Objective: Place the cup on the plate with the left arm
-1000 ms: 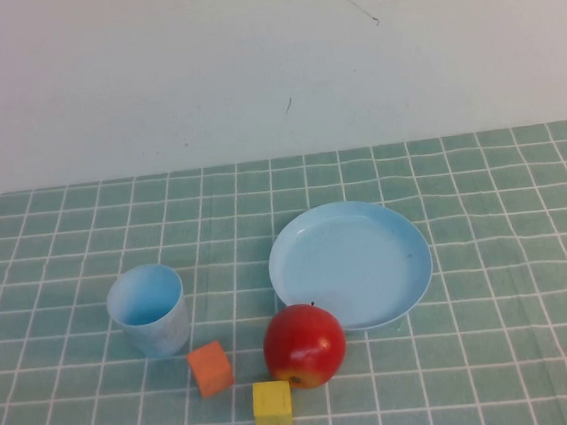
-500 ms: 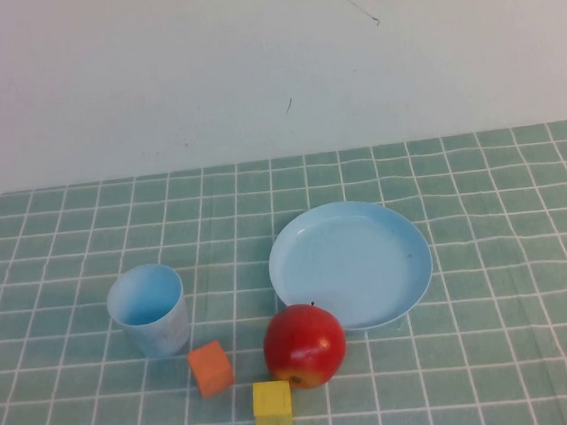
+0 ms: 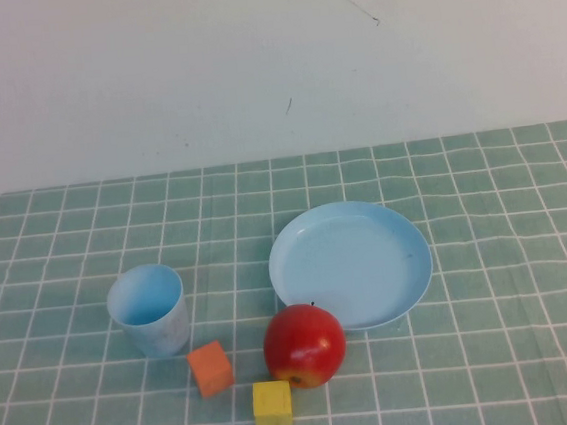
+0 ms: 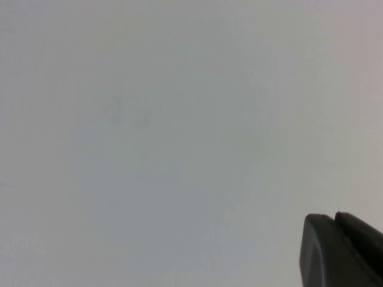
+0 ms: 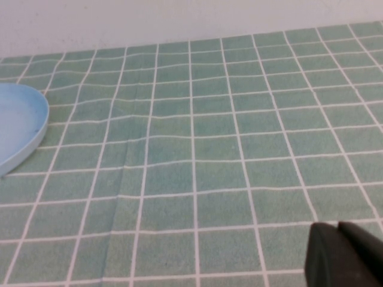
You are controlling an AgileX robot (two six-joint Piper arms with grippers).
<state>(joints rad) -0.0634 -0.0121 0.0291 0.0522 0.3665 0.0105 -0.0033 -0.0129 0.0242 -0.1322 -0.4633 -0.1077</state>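
Observation:
The light blue cup (image 3: 148, 309) stands upright on the green checked cloth, left of centre in the high view. The light blue plate (image 3: 351, 263) lies to its right with nothing on it; its edge (image 5: 24, 128) also shows in the right wrist view. Neither arm appears in the high view. My left gripper (image 4: 333, 220) is shut and faces a blank pale wall, holding nothing. My right gripper (image 5: 336, 228) is shut above bare cloth to the right of the plate, also holding nothing.
A red apple (image 3: 304, 345) sits just in front of the plate's near rim. An orange cube (image 3: 210, 368) lies between the apple and the cup, and a yellow cube in front of the apple. A pale wall rises behind the table.

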